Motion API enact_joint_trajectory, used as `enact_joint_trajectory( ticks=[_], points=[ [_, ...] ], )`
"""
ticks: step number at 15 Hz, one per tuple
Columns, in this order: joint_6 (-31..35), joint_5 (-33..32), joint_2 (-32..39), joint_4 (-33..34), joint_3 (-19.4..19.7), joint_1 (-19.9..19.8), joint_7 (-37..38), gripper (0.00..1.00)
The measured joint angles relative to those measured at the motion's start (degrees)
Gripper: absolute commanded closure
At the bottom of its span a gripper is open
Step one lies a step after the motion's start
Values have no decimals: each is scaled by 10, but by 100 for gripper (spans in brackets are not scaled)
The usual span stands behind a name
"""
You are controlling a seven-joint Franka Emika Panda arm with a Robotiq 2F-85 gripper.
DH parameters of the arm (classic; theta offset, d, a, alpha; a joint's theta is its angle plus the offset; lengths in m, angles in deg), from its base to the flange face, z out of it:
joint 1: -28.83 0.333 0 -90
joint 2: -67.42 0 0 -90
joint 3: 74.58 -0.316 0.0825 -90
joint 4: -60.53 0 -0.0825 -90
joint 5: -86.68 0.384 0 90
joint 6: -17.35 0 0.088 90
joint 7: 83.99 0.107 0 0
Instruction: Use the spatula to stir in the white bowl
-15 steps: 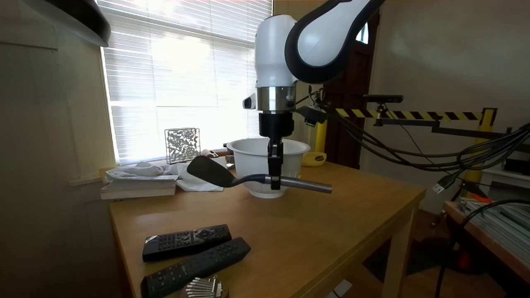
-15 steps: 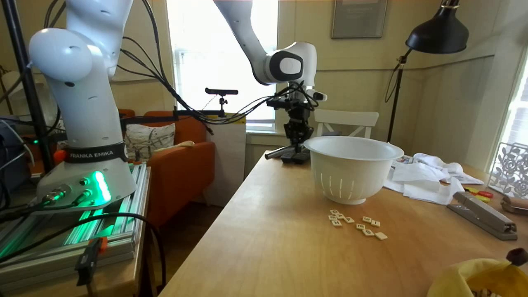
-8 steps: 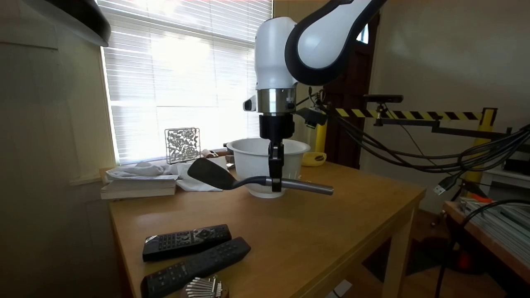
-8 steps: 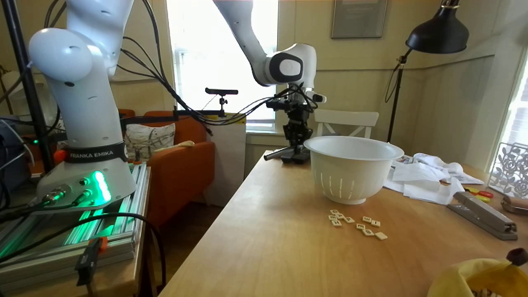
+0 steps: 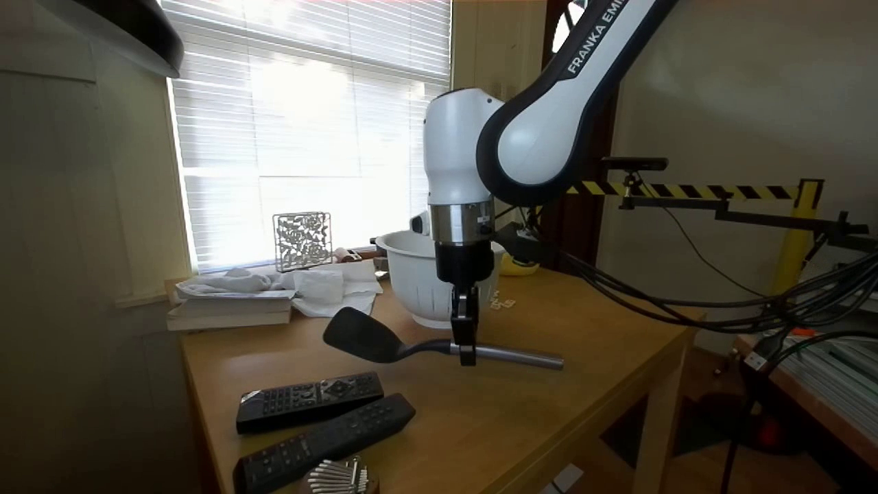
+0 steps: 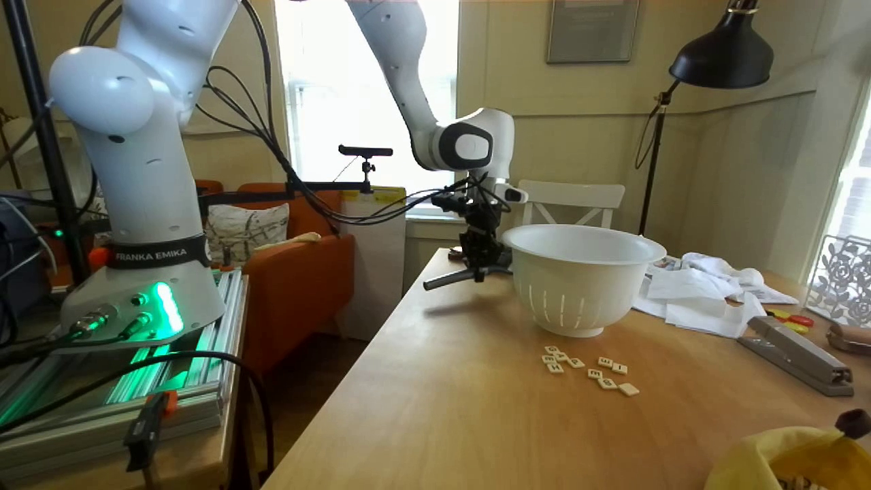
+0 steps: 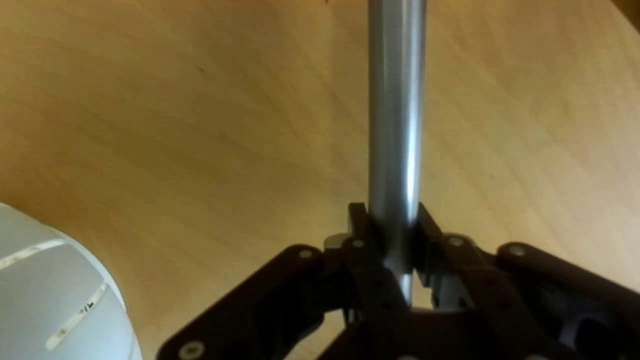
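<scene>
My gripper is shut on the silver handle of the spatula. The flat dark head points away from the bowl's front, to the left in that exterior view. The spatula is held roughly level above the table, with a shadow below it. The handle also shows in an exterior view and runs up the wrist view between the fingertips. The white bowl stands upright on the table beside the gripper, partly behind it in an exterior view. Its slotted wall shows in the wrist view. The bowl's inner bottom is hidden.
Two black remotes lie near the table's edge. Letter tiles lie in front of the bowl. A stapler, white cloths and a yellow pouch are also on the table. A black lamp stands behind.
My gripper has moved down with the spatula, lower beside the bowl, and shifted slightly away from it. The bowl has not moved.
</scene>
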Motion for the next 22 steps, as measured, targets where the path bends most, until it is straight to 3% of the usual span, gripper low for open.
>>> enact_joint_trajectory(
  ticks=[1, 2, 9, 11, 17, 22],
  points=[
    [8, 0, 5, 0, 0, 1, 3, 52],
    [15, 0, 8, 0, 1, 2, 5, 51],
    [25, 0, -4, -1, 2, 11, 18, 4],
    [-17, 0, -26, -1, 2, 14, 22, 0],
    [-233, 1, -141, -8, 4, 10, 42, 0],
    [-246, 0, -240, -19, 36, -15, 79, 0]
  ],
)
